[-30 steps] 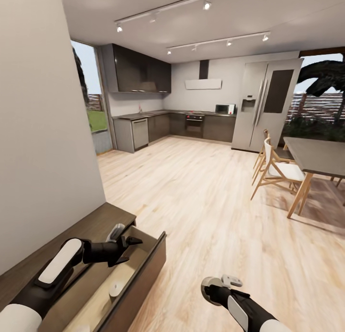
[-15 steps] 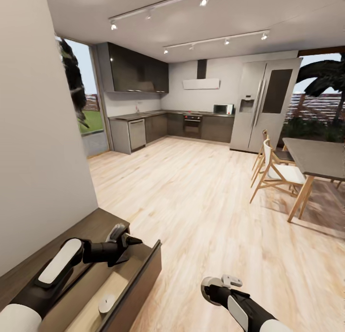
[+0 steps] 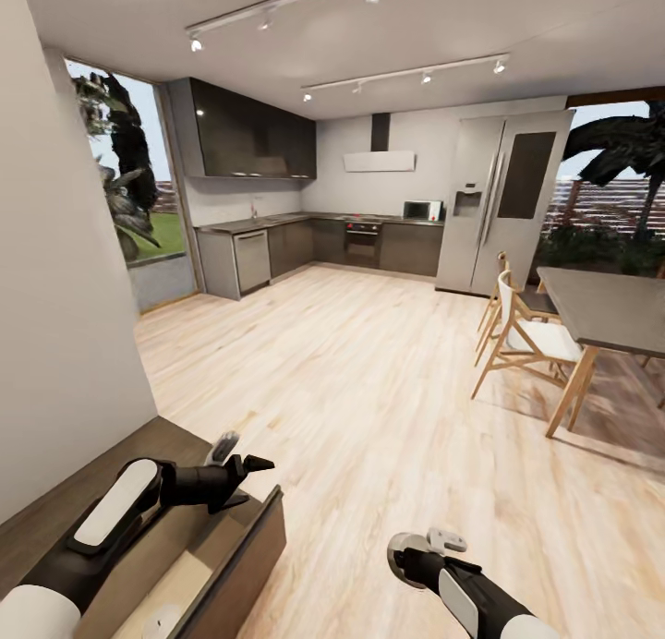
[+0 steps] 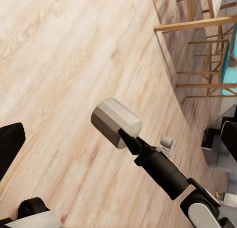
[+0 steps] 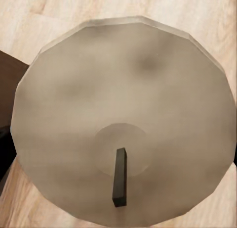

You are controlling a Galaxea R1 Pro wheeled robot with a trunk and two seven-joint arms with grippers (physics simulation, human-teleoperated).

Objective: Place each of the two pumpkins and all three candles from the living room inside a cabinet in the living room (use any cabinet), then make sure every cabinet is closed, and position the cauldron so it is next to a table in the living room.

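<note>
Spreading across the middle of the head view, the pale wood floor lies bare between the kitchen units at the far wall and the dining table with its chairs at the right edge. A white wall closes off the left side. At the lower left, the dark-brown cabinet runs along that wall, one drawer pulled out so that its front edge juts over the floor; a pale candle lies inside it at the bottom edge of the frame. The left gripper hangs above the drawer's far end with its fingers open and nothing between them, floor beneath it in the left wrist view. The right gripper, low and right of centre, stands well apart from the drawer; whether its fingers are closed cannot be told, though a second candle sits wick-up right before its camera.
</note>
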